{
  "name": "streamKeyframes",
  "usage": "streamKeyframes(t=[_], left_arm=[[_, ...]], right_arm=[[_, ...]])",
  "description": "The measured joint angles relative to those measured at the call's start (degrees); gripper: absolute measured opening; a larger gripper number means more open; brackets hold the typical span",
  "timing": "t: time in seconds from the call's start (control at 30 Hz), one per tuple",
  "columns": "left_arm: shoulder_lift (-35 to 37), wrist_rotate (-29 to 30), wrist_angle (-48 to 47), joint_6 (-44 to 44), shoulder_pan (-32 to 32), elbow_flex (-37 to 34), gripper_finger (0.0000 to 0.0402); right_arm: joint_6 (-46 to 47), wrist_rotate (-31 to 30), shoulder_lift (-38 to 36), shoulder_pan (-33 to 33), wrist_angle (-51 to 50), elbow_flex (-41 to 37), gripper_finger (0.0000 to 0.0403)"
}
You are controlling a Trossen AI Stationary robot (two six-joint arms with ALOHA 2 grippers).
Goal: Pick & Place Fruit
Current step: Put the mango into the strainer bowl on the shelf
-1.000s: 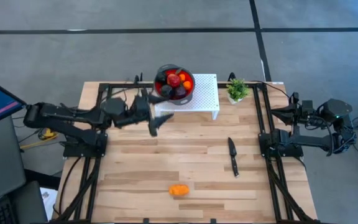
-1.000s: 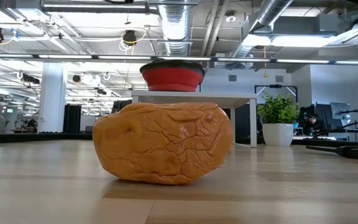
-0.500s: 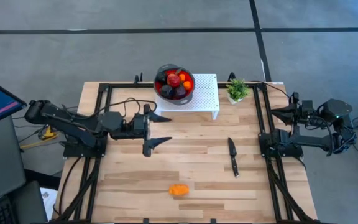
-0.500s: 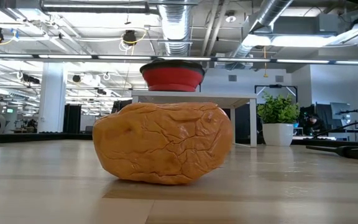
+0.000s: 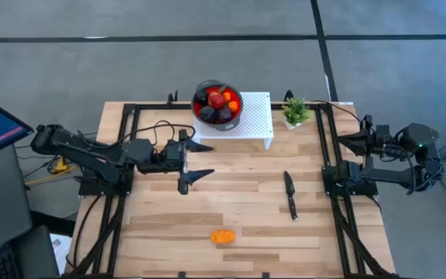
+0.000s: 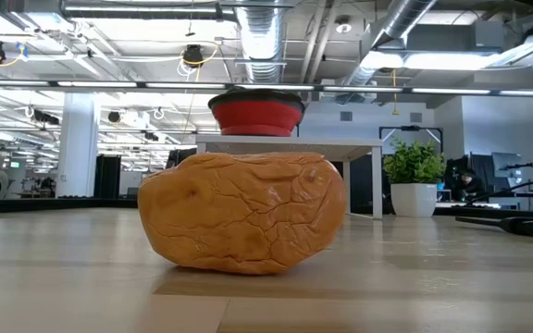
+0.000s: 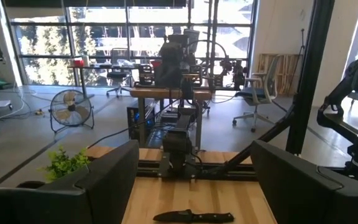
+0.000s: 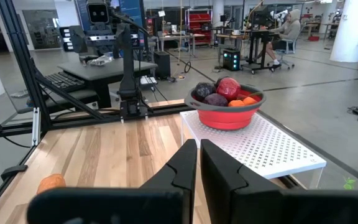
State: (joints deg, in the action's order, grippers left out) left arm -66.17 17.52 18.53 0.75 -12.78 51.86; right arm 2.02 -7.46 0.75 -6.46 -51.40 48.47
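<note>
High view: red bowl (image 5: 217, 107) heaped with fruit (image 5: 217, 101) sits on the white perforated stand (image 5: 255, 120), at the table's far edge. Potted plant (image 5: 293, 113) just beside the stand, toward the right arm. Black-handled knife (image 5: 290, 194) lies nearer than the stand and well apart from it. One larger orange piece (image 5: 223, 237) lies alone on the wood, far from the stand, close to the near edge. Left gripper (image 5: 190, 162) is extended over the table, near the stand's left corner, fingers spread wide, nothing between them. Right gripper (image 5: 345, 140) waits folded back at the table's right edge, well away from the stand.

Low view: the orange piece (image 6: 242, 212) fills the foreground, wrinkled skin plain here as nowhere else. Behind it, the stand (image 6: 290, 144) carries the bowl (image 6: 256, 111); the fruit inside is hidden from this level. Plant (image 6: 415, 178) just beside the stand. No gripper visible.

Left wrist view: own fingers (image 7: 110, 180) stand apart, empty. Knife (image 7: 194, 216) on the wood ahead, plant (image 7: 66, 163) off to one side.

Right wrist view: own fingers (image 8: 183, 162) pressed together, holding nothing. Bowl (image 8: 227, 111) on the stand (image 8: 260, 144), with plums and a red ball showing; orange piece (image 8: 51, 182) lies far from the stand.
</note>
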Motion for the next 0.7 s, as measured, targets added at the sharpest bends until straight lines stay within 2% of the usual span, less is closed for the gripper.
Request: streamKeyframes(t=[0.7], left_arm=[[-0.10, -0.66, 0.23, -1.46, -0.06, 0.00, 0.0304]], right_arm=[[0.00, 0.00, 0.00, 0.00, 0.00, 0.00, 0.0017]])
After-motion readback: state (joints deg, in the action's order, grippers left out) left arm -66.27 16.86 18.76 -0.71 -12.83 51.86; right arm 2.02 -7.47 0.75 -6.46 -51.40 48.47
